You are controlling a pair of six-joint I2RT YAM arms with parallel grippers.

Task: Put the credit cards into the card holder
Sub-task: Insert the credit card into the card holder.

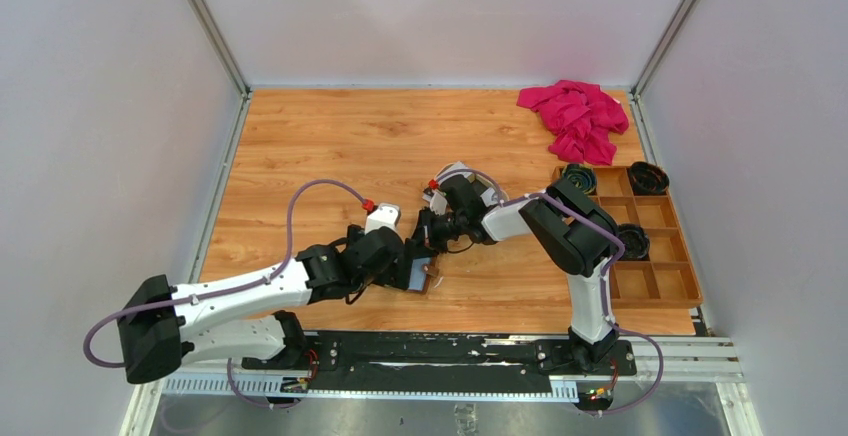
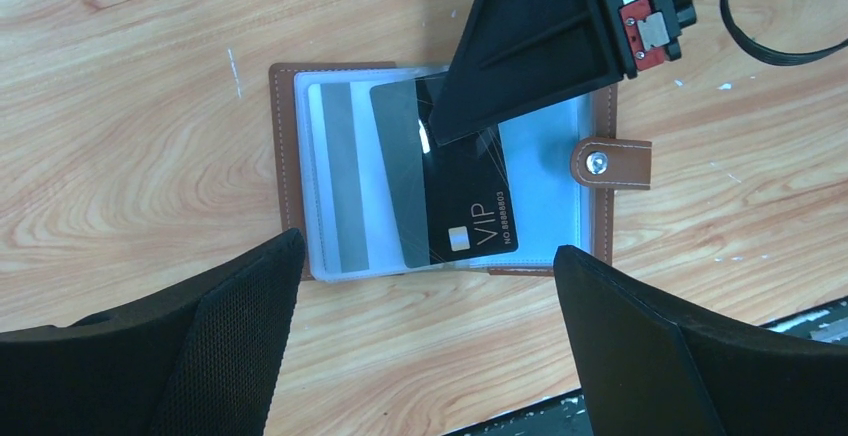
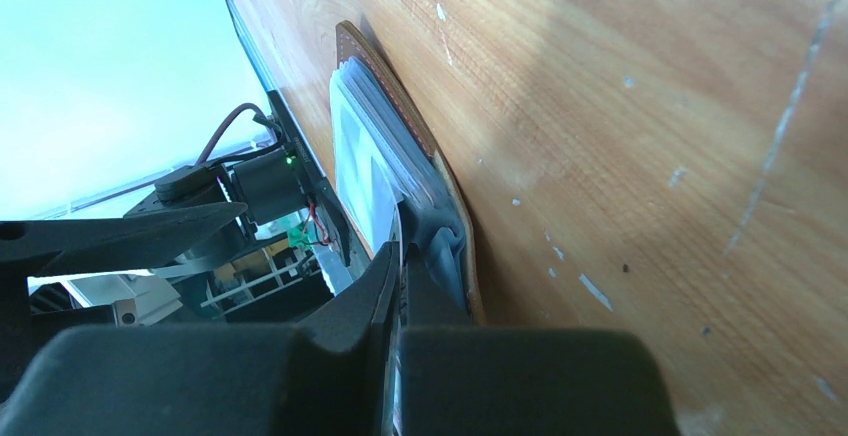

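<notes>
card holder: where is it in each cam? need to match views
Top external: card holder sits just below frame centre.
Left wrist: mid-frame, lying open with its clear sleeves facing up.
Right wrist: seen edge-on, left of centre.
Shared landmark: the right gripper, shut on the black VIP card. It enters from the top in left wrist and from the bottom in its own view.
</notes>
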